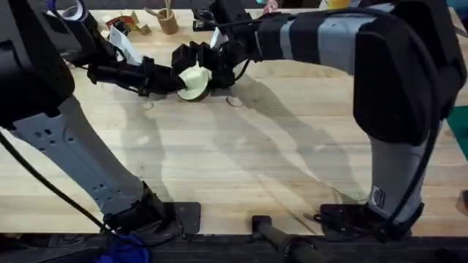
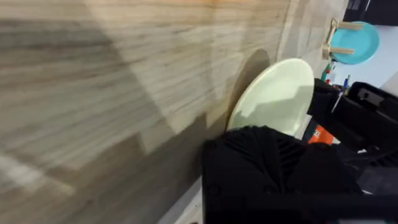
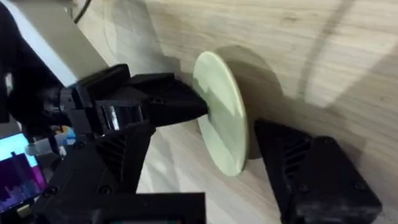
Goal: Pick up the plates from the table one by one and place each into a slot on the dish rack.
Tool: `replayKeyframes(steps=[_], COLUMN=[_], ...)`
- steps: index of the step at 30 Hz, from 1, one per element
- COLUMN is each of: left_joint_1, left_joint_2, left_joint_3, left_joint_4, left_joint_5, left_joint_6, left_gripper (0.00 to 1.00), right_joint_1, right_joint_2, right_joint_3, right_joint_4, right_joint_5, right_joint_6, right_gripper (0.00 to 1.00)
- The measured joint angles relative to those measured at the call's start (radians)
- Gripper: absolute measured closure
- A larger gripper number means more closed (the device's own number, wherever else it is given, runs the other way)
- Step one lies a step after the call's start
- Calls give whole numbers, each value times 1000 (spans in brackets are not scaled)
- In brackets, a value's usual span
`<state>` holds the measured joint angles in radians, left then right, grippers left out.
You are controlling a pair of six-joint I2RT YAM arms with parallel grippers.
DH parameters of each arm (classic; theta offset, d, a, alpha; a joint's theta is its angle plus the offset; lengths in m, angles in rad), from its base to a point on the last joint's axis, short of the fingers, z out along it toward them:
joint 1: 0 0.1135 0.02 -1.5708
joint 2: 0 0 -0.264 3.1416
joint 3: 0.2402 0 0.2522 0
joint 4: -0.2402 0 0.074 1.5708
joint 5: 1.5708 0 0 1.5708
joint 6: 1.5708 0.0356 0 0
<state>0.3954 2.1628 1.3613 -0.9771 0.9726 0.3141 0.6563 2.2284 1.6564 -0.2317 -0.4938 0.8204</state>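
While the left gripper (image 1: 178, 80) was clamped on the cream plate (image 1: 194, 82) above the table (image 1: 241, 161), the right gripper (image 1: 212, 66) straddled it, jaws apart. One teal plate (image 2: 356, 42) already stood racked; cream remained unslotted.

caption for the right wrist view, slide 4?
Both grippers meet at the upright cream plate above the table, left gripper at its rim.

We see the plate (image 1: 194, 80) held upright over the tabletop (image 1: 241, 161) near its far edge, between both claws.
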Motion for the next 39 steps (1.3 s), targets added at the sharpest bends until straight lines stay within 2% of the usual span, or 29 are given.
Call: replayKeyframes(steps=[6,8,14,17,23,39], left_joint_1=[0,0,0,1,7,11], left_joint_2=[0,0,0,0,0,0], left_joint_3=[0,0,0,0,2,3], left_joint_4=[0,0,0,1,1,-23], left_joint_5=[0,0,0,1,8,10], left_joint_6=[0,0,0,0,0,1], left_gripper=[960,960,961,961,960,960], right_joint_1=[0,0,2,1,-8,-19], right_joint_2=[0,0,15,16,17,17], right_joint_3=[1,1,1,1,1,2], right_joint_4=[0,-1,-5,-16,-8,-22], right_joint_5=[0,1,2,9,11,-54], right_joint_6=[7,10,16,17,17,-35], right_gripper=[7,37,361,684,940,970])
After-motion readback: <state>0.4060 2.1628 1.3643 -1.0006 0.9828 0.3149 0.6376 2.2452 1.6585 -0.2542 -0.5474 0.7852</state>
